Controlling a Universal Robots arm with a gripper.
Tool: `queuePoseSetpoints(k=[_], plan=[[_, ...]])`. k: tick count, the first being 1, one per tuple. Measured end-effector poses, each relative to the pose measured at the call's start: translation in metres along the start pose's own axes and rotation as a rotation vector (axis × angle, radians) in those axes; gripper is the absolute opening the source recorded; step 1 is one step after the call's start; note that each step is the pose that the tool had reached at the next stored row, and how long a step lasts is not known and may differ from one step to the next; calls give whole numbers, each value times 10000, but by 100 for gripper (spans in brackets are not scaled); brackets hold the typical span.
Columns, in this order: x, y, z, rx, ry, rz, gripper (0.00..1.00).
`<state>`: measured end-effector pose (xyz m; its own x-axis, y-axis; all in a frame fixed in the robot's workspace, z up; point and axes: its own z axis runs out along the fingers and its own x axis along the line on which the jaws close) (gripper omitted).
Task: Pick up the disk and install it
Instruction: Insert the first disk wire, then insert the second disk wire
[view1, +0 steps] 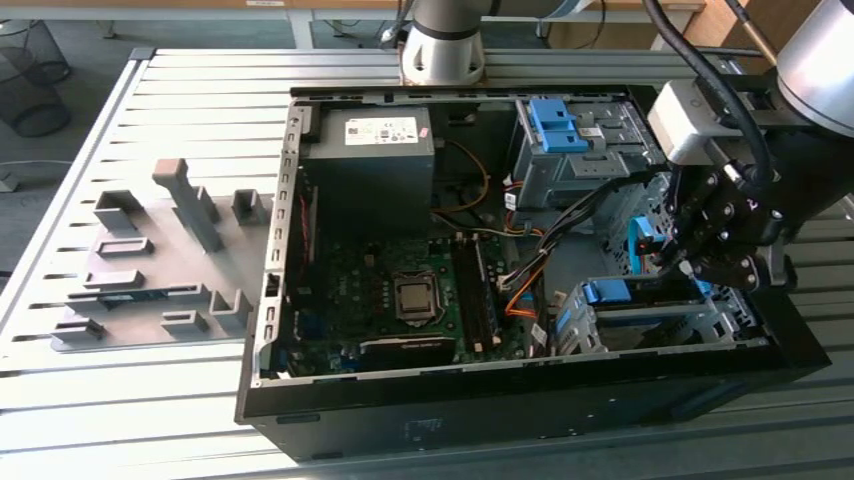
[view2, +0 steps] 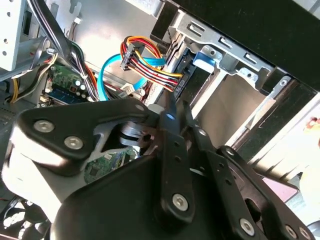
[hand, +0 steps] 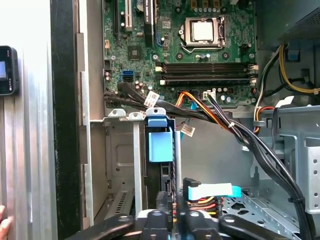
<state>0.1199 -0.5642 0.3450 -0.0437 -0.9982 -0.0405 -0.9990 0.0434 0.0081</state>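
Computer case (view1: 534, 400): we see it lying open on the slatted table (view1: 107, 420), with the motherboard (view1: 387, 290) and the grey power supply box (view1: 371, 150) exposed.

Disk: we find its blue rail (hand: 160, 142) standing on edge in a slot of the lower drive cage (view1: 654, 325), at the case's near corner on the exterior view's right. The same blue piece shows in the exterior view (view1: 625, 292) and the second wrist view (view2: 204, 56).

Hidden part of the disk: cage walls cover its silver face and label, so we cannot say how deep it sits.

Gripper (view1: 701, 262): it hangs over that lower cage, close above the disk's slot. In the first wrist view it is cut off by the frame edge (hand: 174, 210). In the second wrist view its black linkages (view2: 172, 117) cover much of the cage.

Jaws: they are nearly shut, but we cannot tell whether they have hold of anything.

Cables: a flat blue cable (hand: 215, 190) and a bundle of coloured wires (view2: 147, 65) run beside the cage. Where they plug in is masked.

Upper cage: a bare blue bracket (view1: 561, 125) sits in it.

Grey fixture tray (view1: 147, 270): it lies on the table at the exterior view's left, right beside the case.

Fingertip (hand: 4, 227): a person's, cropped at the frame edge.
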Motion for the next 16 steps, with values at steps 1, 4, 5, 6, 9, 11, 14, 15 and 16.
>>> queuePoseSetpoints(k=[1,4,5,6,9,11,14,15,16], plan=[[0,0,0,0,-1,0,16],[0,0,-3,0,3,0,11],[0,0,-3,0,1,-1,11],[0,0,-3,0,2,0,11],[-1,0,-7,0,2,0,11],[-1,0,-8,0,2,0,11],[-1,0,-9,0,2,0,11],[-1,0,-9,0,2,0,11],[-1,0,-9,0,2,0,11]])
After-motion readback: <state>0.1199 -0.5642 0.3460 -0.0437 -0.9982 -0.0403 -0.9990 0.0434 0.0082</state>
